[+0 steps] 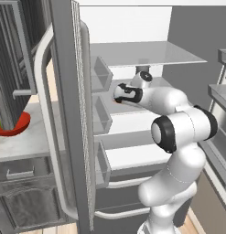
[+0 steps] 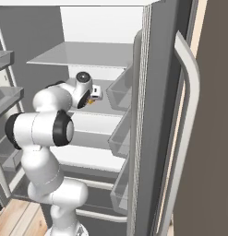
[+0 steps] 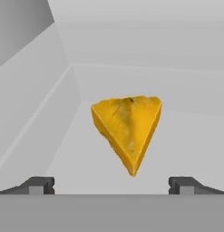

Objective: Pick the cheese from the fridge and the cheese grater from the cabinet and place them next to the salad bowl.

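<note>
the left base view looks forward and down from behind the arm, which rises at lower right, into the open fridge (image 1: 132, 55). the right base view faces the same shelves from the other side, arm at lower left. the hand view sits close above the cheese (image 3: 129, 129), centre frame.

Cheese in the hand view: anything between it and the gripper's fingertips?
Nothing. In the hand view, bare white fridge shelf separates the open gripper from the cheese ahead.
</note>
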